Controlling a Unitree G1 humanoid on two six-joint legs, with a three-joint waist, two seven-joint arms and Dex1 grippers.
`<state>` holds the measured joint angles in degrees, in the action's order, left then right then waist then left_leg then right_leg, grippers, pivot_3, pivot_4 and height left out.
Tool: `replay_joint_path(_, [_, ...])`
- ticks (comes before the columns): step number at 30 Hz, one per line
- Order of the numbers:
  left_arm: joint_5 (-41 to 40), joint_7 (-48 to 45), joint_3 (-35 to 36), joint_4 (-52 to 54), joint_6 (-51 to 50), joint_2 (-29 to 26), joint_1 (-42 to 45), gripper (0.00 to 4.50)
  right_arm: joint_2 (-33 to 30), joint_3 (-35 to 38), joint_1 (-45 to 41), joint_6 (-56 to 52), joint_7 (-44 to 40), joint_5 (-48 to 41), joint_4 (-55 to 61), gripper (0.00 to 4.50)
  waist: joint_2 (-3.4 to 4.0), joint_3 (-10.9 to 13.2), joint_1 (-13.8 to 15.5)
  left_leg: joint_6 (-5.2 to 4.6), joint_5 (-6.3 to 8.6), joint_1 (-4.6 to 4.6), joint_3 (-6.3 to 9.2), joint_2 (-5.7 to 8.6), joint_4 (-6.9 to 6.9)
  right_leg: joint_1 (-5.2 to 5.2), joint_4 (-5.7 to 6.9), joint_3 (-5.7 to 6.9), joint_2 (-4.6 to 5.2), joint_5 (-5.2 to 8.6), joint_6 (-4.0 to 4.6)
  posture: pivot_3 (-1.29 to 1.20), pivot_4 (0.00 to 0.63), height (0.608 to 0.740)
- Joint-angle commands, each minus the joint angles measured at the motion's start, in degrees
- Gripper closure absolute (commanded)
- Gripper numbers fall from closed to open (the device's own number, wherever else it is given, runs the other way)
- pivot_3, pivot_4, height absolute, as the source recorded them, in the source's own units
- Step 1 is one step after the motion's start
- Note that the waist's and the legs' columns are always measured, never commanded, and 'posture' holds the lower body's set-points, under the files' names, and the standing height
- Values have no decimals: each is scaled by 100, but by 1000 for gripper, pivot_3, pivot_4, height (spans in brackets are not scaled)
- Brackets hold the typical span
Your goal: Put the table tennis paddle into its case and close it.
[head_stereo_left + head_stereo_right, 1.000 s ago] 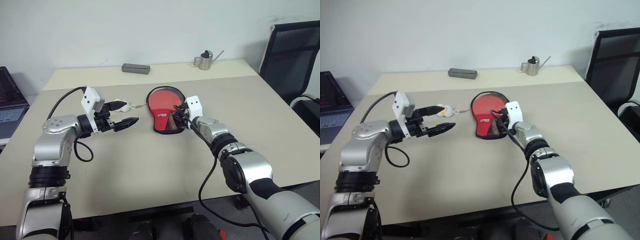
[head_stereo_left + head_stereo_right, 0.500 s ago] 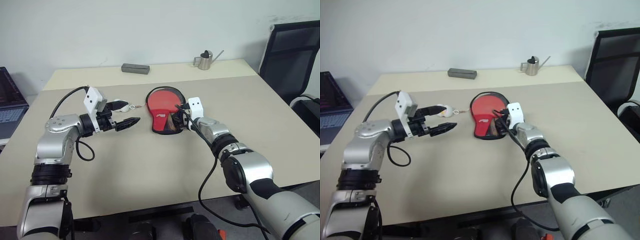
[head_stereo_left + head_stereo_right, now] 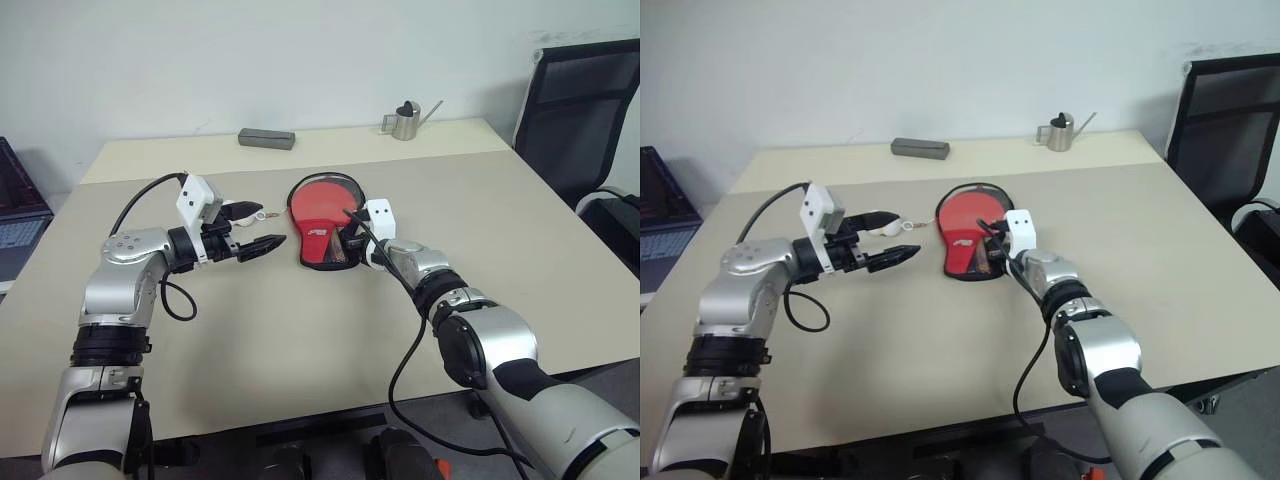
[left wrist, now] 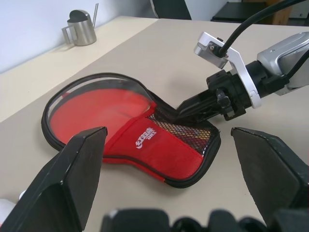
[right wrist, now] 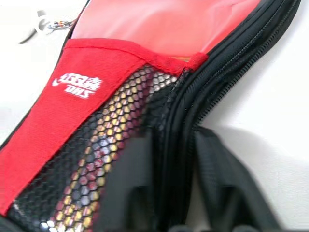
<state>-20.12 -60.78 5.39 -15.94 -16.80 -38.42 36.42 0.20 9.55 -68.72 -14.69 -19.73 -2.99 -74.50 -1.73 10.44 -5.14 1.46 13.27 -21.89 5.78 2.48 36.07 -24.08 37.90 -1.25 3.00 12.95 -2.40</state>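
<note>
On my beige worktop [image 3: 300, 330] the red paddle-shaped fabric case with black trim [image 3: 322, 222] lies flat, still unzipped. The round red rubber-faced paddle [image 4: 91, 108] sits inside it, its handle under the mesh pocket. My right hand [image 3: 350, 240] is clenched on the case's black zip edge at the handle end. My left hand [image 3: 262, 228] hangs released, just beside the case.
</note>
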Motion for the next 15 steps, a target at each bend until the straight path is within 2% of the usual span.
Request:
replay_joint_path(1, [-21,21,78,76,135,-8,177,0,49,57,-37,-86,41,-63,0,4487,0,0,1,0,0,0,0,1,0,0,-1,-1,0,0,0,0,150,740])
replay_joint_path(6, [-46,8,122,109,126,-68,154,0,-55,172,-134,-183,46,-219,77,4487,0,0,2,0,0,0,1,0,-1,0,-1,0,0,0,0,0,150,740])
replay_joint_path(11, [-111,-193,275,243,-10,-455,-149,0,-294,259,-235,-606,-145,-444,363,4487,1,1,4,0,0,-4,0,1,-2,-2,-3,0,0,1,1,0,150,740])
replay_joint_path(15, [-322,-637,280,717,-342,-840,-733,0,-535,225,-169,-1293,-315,-571,854,4487,7,5,21,2,2,-12,5,1,-8,-5,-12,4,2,4,7,0,150,740])
